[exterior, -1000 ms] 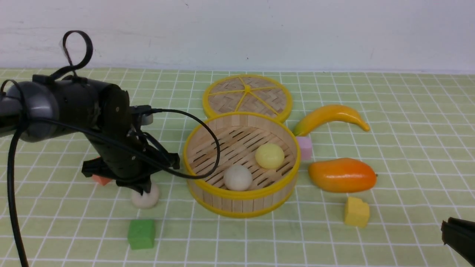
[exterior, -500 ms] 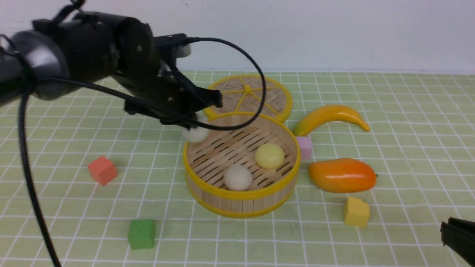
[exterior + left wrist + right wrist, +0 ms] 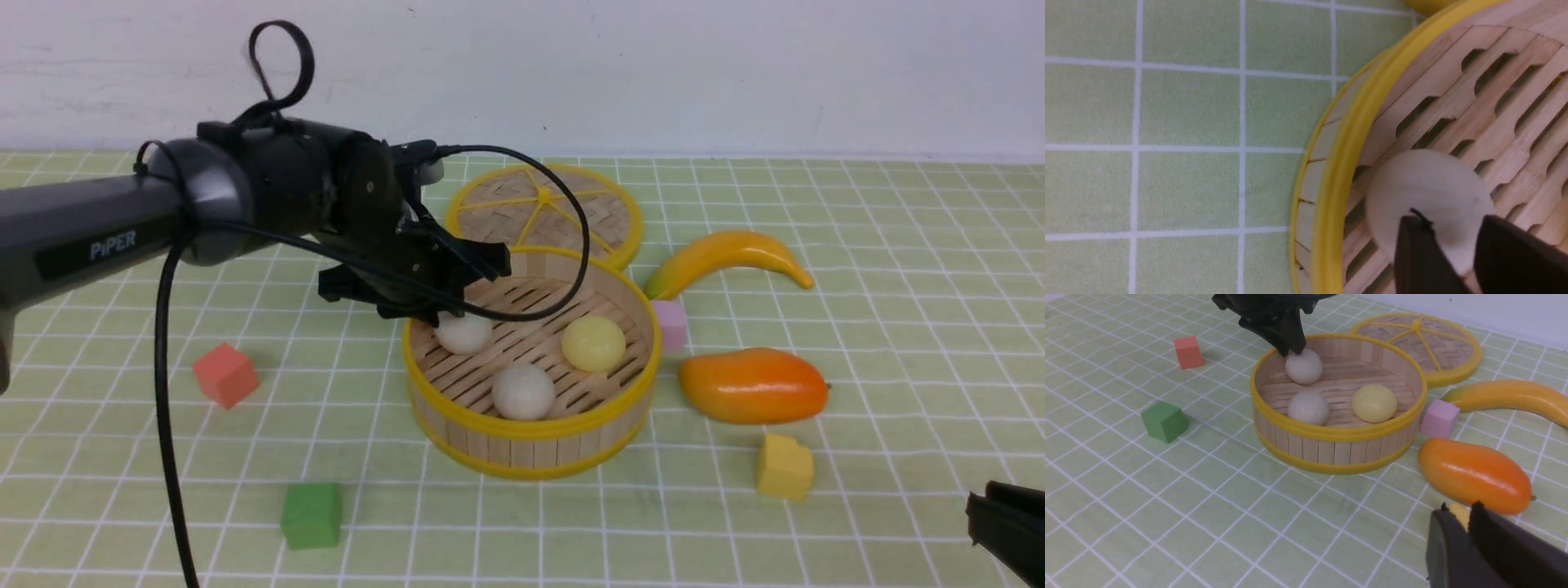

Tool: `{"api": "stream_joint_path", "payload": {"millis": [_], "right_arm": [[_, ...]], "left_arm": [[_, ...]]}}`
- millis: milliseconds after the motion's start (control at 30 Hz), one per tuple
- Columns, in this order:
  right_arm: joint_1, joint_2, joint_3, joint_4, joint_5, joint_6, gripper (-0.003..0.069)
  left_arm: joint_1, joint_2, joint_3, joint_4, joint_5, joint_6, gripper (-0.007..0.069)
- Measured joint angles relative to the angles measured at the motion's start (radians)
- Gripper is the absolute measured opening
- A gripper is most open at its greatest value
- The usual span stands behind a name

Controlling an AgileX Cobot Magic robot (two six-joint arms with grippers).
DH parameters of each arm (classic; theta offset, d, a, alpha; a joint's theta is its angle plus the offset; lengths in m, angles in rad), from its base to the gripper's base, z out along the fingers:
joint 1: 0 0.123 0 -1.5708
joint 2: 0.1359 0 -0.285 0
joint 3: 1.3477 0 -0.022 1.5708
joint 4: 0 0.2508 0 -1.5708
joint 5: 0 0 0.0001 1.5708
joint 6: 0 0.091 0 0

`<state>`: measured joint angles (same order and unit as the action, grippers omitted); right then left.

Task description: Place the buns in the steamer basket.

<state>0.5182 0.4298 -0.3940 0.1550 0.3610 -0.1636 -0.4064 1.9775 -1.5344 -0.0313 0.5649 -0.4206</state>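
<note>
Here, an off-white bun (image 3: 464,333) is laid in the steamer basket (image 3: 531,427), clear of the yellow bun (image 3: 593,343); the left gripper (image 3: 1449,220) is held parted above it, presumably for release.

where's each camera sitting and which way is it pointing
Front: between the arms, facing forward at the steamer basket; shows left arm, left gripper, right gripper's tip.
Left wrist: on the left arm, looking down at a bun inside the basket rim; its gripper shows.
Right wrist: on the right arm, low, facing the basket; right gripper shows.
Shared: front and right wrist both show all three buns.
</note>
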Motion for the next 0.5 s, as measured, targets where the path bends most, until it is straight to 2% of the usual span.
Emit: {"api": "stream_joint_path", "payload": {"millis": [133,267,367,500], "right_arm": [[0.000,0.000,0.000,0.000,0.000,0.000,0.0088],[0.000,0.000,0.001,0.000,0.000,0.000,0.0094],[0.000,0.000,0.001,0.000,0.001,0.000,0.0098],[0.000,0.000,0.001,0.000,0.001,0.000,0.0102]], "left_arm": [[0.000,-0.016,0.000,0.000,0.030,0.004,0.0318],[0.000,-0.084,0.000,0.002,0.112,0.004,0.0325],[0.000,-0.154,0.000,-0.002,0.165,0.004,0.0311],[0.000,-0.354,0.020,-0.035,0.283,0.004,0.0223]]}}
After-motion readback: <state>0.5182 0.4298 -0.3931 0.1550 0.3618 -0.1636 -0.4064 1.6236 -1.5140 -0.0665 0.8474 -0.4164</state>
